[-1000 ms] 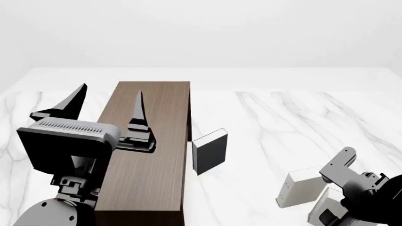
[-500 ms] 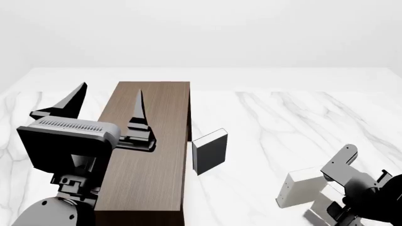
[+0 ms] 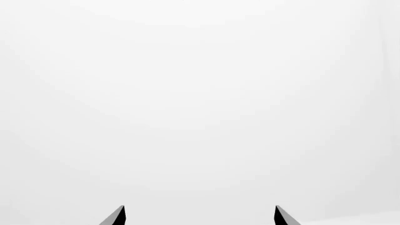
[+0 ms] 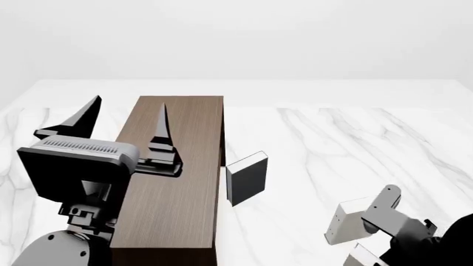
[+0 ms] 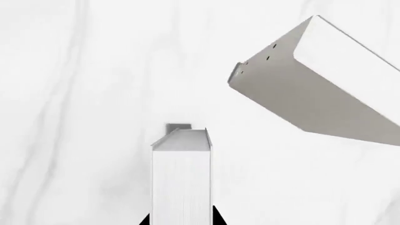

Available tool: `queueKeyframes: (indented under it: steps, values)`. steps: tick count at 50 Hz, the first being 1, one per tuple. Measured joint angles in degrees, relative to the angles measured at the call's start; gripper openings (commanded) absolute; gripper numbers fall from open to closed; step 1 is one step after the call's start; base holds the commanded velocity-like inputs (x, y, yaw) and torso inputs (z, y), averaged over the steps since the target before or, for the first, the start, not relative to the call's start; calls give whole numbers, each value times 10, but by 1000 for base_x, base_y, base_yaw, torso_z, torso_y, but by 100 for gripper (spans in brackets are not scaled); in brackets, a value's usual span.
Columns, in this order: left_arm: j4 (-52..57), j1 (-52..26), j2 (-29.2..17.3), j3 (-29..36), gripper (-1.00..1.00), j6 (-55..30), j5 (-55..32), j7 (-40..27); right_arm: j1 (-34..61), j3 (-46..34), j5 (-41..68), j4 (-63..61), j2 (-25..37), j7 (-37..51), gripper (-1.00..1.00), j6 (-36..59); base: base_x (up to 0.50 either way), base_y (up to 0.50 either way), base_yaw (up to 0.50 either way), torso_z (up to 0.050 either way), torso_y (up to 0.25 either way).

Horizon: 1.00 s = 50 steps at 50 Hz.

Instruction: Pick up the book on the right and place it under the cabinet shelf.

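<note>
Left wrist view: only the two dark tips of the left gripper show, set wide apart with nothing between, against blank white background.

Head view: left gripper raised over the dark wood-grain cabinet shelf, fingers spread wide, empty. Cabinet shelf stands on the white marble table. Dark grey book upright just beside the cabinet's right side. Thicker white book with dots upright near the bottom right. Right arm low at the bottom right corner; thin white book only partly seen at the frame edge beside it.

Right wrist view: thin white book is held up off the marble, between the dark tips of the right gripper. Dotted white book close by, apart from it.
</note>
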Motion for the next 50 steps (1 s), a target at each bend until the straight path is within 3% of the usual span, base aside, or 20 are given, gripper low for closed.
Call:
queueKeyframes:
  steps: [12,20,37,50]
  values:
    - [3,-6,-4,-5,100,-2,-6,-3,46,25,48,-92,24,-9,-100,30,0,0,0,0,0]
    - [11,-12,-7,-11,100,-8,-11,-6,51,45,63,-135,36,-4,-100,-10,0,0,0,0,0]
    - [24,-10,-15,-25,100,-10,-21,-13,-90,51,2,-170,62,65,-100,-326,0,0,0,0,1]
    - [31,-7,-19,-30,100,-9,-25,-17,-249,33,-72,-110,27,155,-100,-594,0,0,0,0,1]
